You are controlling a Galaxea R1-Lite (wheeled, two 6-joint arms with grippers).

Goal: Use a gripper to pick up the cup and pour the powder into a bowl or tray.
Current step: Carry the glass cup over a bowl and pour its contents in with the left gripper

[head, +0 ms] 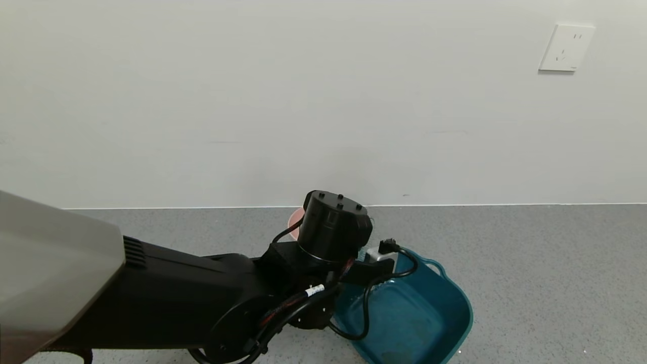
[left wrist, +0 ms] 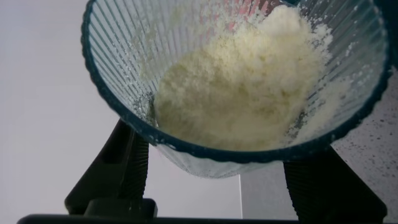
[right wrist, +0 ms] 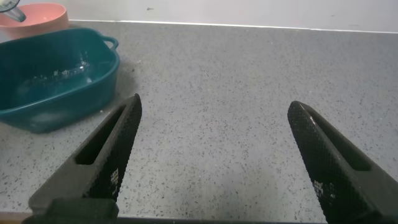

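My left gripper [left wrist: 224, 171] is shut on the cup [left wrist: 124, 56], a ribbed clear glass mug held between its two black fingers [left wrist: 127, 165]. The cup is tipped with its mouth toward the camera, and a clumpy heap of white powder [left wrist: 242, 93] lies inside against the lower wall. In the head view the left arm's black wrist [head: 331, 227] hides the cup and hangs over the far left corner of the dark teal basin [head: 457, 303]. The basin also shows in the right wrist view [right wrist: 62, 93], with a few white specks inside. My right gripper [right wrist: 214, 109] is open and empty, well above the grey counter.
A small pink bowl [head: 294, 218] stands behind the basin near the wall and also shows in the right wrist view [right wrist: 37, 15]. The speckled grey counter [head: 530, 263] stretches to the right. A white wall with a socket [head: 566, 48] closes the back.
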